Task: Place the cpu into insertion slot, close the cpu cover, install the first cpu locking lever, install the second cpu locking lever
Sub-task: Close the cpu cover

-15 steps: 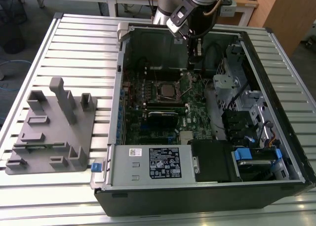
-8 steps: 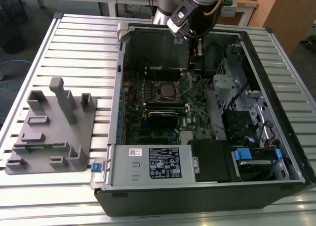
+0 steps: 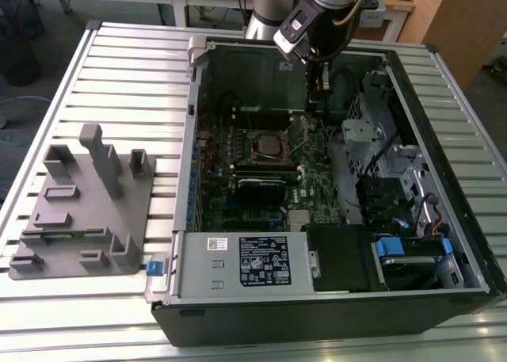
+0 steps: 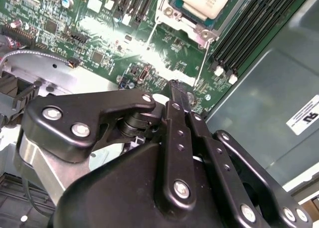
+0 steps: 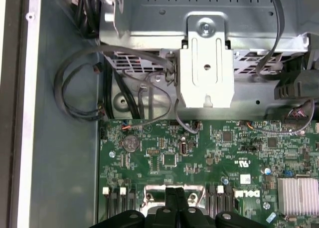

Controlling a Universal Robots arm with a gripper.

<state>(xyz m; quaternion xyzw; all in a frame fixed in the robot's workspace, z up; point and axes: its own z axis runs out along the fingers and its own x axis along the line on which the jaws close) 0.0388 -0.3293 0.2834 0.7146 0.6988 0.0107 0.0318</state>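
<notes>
Slatted bench (image 3: 127,69), open computer case (image 3: 190,140) | cpu (image 4: 207,1) sits in insertion slot (image 3: 269,146), cpu cover (image 4: 202,31) looks down | gripper (image 4: 175,91) jaws together, tips beside thin locking lever (image 4: 202,63) | judged: first-lever step; needs precise hooking contact

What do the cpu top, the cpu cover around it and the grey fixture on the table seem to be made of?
The cpu: metal top, pale silver-beige, satin, with soft even light on it. The cpu cover: probably thin steel, bright silvery, with sharp glints along its edge. The grey fixture: likely plastic, matte uniform grey, blocky moulded or printed shapes.
</notes>
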